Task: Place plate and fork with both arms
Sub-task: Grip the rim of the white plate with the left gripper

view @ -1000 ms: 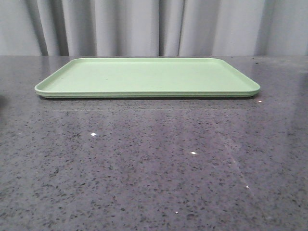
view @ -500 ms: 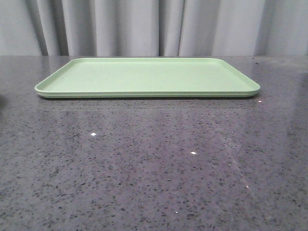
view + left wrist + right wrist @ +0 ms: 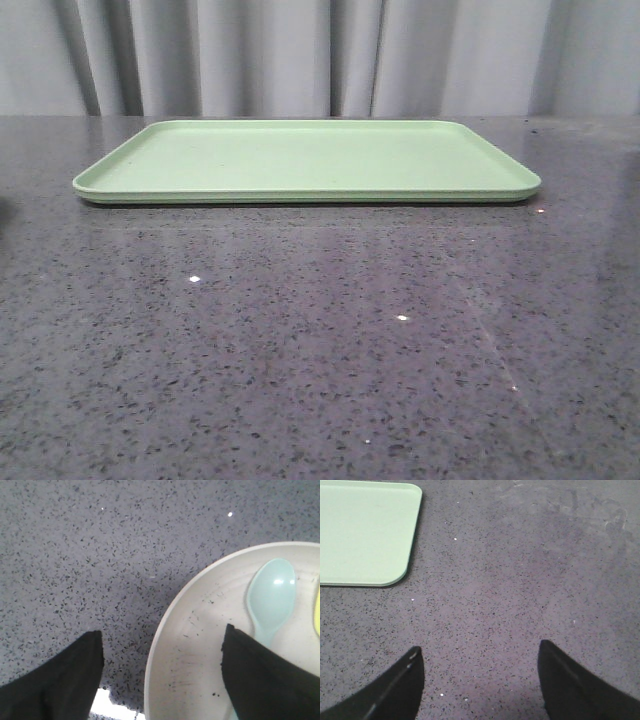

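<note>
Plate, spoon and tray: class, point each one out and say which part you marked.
plate [image 3: 190, 645]: left wrist view, bare inner surface near the rim.
spoon [image 3: 271, 596]: left wrist view, middle of its bowl.
tray [image 3: 300, 155]: front view, middle of its flat green surface.

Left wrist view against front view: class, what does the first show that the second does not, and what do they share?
Only the left wrist view shows the plate, cream with dark speckles, a pale blue spoon lying in it, a sliver of yellow at the picture's edge, probably the fork, and the open left gripper, one finger over the plate and one over the counter outside the rim. Only the front view shows the light-green tray and the grey curtain behind it. Both show the speckled grey countertop.
</note>
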You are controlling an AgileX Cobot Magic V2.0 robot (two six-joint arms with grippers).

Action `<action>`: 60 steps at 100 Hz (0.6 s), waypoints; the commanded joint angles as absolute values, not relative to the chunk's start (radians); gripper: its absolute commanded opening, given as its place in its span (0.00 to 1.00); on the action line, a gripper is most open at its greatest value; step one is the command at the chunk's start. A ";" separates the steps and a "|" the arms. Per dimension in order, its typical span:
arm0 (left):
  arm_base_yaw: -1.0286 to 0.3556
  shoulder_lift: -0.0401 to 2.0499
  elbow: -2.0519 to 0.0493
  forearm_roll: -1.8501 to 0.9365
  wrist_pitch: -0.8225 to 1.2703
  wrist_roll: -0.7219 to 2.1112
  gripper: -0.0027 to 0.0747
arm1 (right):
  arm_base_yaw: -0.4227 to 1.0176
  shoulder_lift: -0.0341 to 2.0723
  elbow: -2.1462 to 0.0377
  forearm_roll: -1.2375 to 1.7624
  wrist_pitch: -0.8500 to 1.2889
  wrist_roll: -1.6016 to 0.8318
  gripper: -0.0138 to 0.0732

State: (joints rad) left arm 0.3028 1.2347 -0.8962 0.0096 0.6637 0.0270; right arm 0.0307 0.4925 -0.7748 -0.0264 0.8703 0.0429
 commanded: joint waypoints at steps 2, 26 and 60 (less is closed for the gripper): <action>0.305 1.236 -0.928 0.000 0.623 0.031 0.66 | 0.026 0.507 -0.809 -0.037 0.808 0.036 0.72; 0.305 1.295 -0.928 -0.010 0.630 0.031 0.66 | 0.026 0.507 -0.809 -0.037 0.809 0.036 0.72; 0.305 1.368 -0.928 -0.022 0.647 0.031 0.66 | 0.026 0.507 -0.809 -0.037 0.816 0.036 0.72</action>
